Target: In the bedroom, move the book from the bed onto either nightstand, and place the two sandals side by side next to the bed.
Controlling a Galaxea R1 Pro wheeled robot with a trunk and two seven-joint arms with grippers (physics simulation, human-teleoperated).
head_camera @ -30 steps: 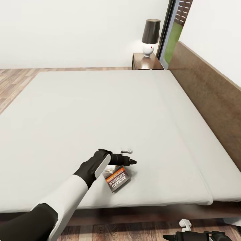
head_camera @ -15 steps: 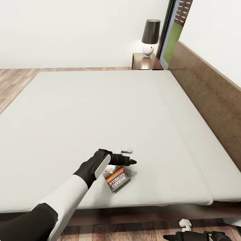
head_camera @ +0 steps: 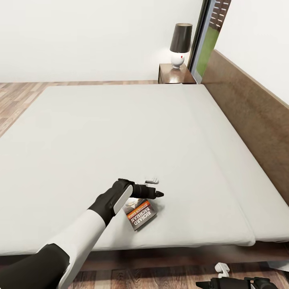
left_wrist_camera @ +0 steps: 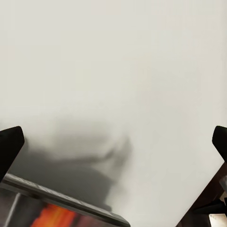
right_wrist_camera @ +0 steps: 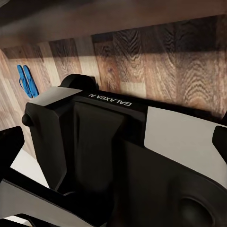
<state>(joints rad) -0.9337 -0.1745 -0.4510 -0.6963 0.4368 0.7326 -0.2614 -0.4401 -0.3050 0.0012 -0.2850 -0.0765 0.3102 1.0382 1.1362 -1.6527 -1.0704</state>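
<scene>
At the top of your head view, right of centre, a dark-shaded lamp [head_camera: 180, 43] with a white base stands lit.

We see a wide bed [head_camera: 120, 132] with a plain light grey mattress and a dark brown headboard along its right side. A book [head_camera: 141, 214] lies flat near its near edge. On the wood-plank floor [right_wrist_camera: 156, 52], two blue sandals [right_wrist_camera: 26, 80] lie side by side.
</scene>
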